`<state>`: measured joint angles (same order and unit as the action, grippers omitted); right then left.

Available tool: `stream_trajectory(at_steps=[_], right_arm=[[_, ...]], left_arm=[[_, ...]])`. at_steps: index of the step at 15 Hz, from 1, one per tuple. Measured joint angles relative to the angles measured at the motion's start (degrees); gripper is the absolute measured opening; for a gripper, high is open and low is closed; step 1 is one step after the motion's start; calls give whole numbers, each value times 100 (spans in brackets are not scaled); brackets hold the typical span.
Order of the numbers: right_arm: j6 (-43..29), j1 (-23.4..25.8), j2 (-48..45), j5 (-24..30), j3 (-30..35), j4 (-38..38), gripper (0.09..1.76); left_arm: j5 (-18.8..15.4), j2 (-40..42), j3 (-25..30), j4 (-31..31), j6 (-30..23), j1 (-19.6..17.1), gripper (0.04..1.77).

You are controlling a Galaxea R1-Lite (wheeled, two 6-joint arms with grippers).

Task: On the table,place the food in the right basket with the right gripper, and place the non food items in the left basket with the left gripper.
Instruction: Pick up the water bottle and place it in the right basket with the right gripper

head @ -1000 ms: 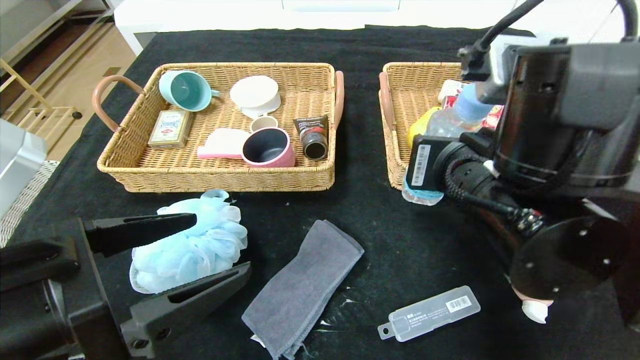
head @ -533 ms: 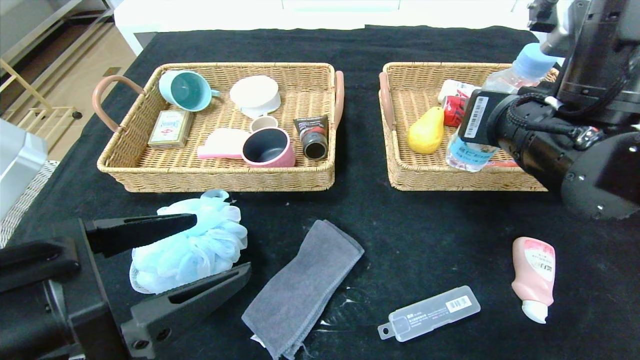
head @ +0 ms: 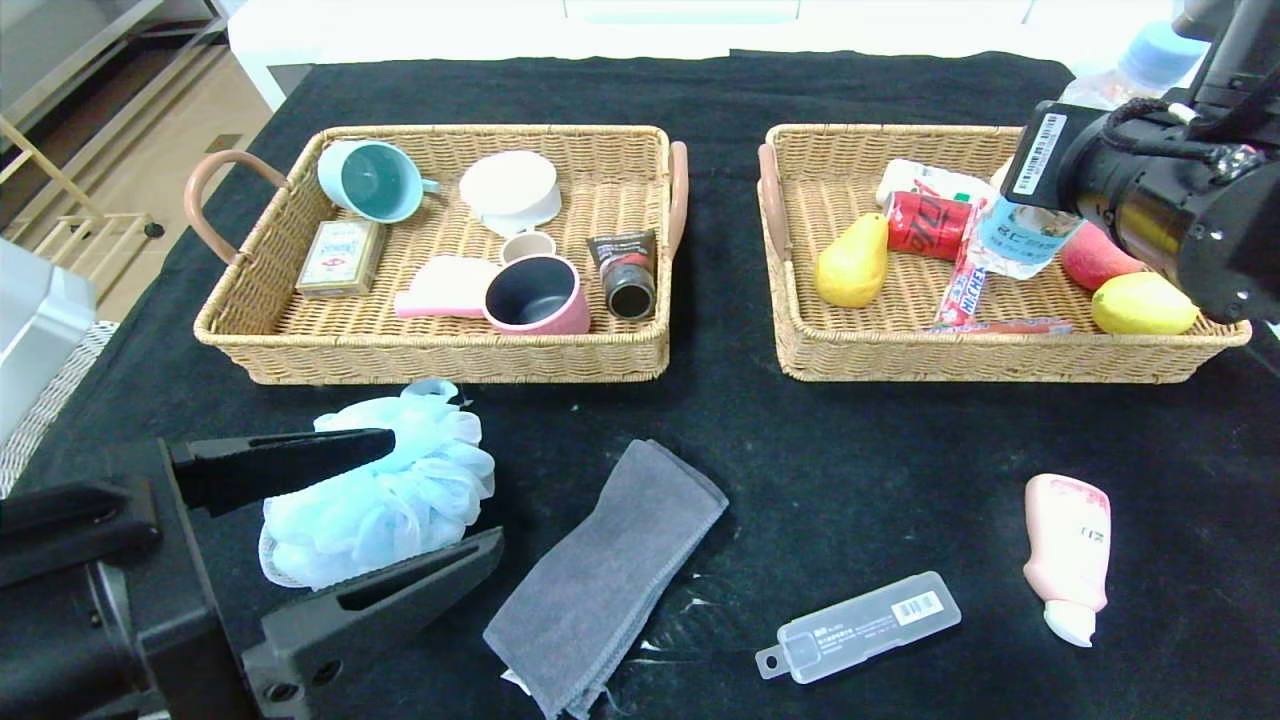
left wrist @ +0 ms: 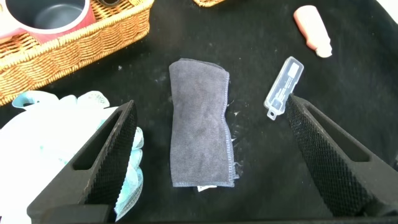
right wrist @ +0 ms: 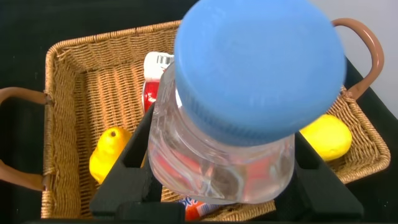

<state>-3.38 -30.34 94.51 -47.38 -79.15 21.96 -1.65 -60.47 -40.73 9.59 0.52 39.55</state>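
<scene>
My right gripper (right wrist: 224,180) is shut on the clear water bottle (head: 1022,238) with the pale blue cap (right wrist: 261,62). It holds the bottle tilted above the right basket (head: 1000,362), over its far right part. The yellow pear (head: 853,262) lies in that basket's left end. My left gripper (head: 440,495) is open low at the front left, its left finger over the blue bath pouf (head: 400,480). The grey towel (head: 610,575), the translucent case (head: 860,625) and the pink tube (head: 1067,545) lie on the black table (head: 850,450). The left basket (head: 450,360) stands behind the pouf.
The left basket holds a teal cup (head: 372,180), a pink cup (head: 537,294), a white bowl (head: 510,188), a card box (head: 341,258) and a dark tube (head: 625,272). The right basket also holds a red can (head: 928,225), a candy wrapper (head: 960,285), a lemon (head: 1143,304) and a red fruit (head: 1095,262).
My right arm has carried the bottle from the basket's near left corner to the right and farther back over the basket, uncovering the pear and the pink tube. The left arm has not moved.
</scene>
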Motion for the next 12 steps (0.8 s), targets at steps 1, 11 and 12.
stream_trajectory(at_steps=[1, 11, 12], right_arm=[[-4, 28, 52, 4, -50, 9, 100], [-4, -33, 713, 188, -161, 428, 100], [-6, -37, 758, 196, -169, 434, 100]], left_arm=[[0, 0, 0, 0, 0, 0, 172], [-4, -41, 21, 0, 0, 0, 172], [-4, -52, 24, 0, 2, 0, 172]])
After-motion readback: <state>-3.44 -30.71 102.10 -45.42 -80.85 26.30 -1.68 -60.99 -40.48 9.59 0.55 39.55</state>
